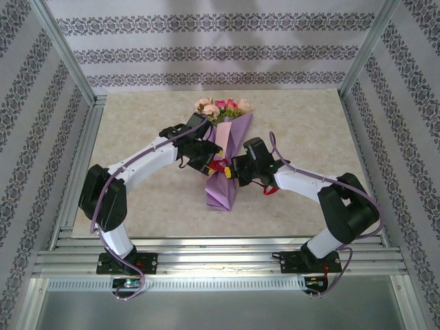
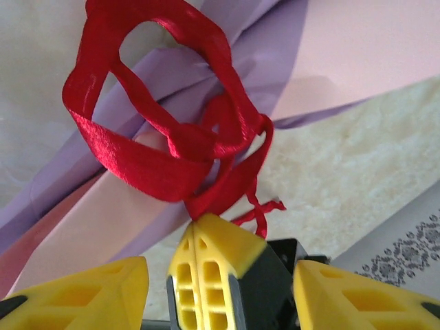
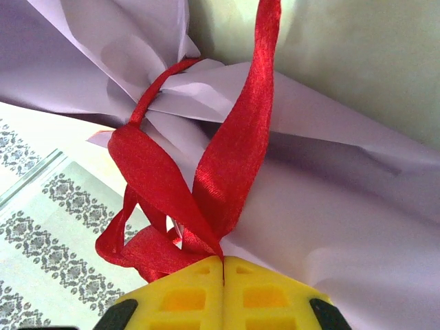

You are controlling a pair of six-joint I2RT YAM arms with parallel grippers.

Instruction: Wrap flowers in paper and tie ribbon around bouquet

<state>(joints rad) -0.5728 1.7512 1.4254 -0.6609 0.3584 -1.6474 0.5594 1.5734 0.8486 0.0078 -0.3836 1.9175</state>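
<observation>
Beige tabletop (image 1: 137, 117), bouquet (image 1: 230, 148) lengthwise near-to-far, flowers (image 1: 223, 106) at far end.

Place: a robot test booth, a lab rig rather than a home
Table (image 1: 316, 124): marble-look top, forming the booth's floor
Walls (image 1: 206, 55): grey damask wallpaper panels behind and on both sides of the table
Frame (image 1: 65, 51): aluminium posts at the table's far corners
Rails (image 1: 220, 258): slotted aluminium along the table's near edge, arm bases (image 1: 127, 263) bolted on
</observation>
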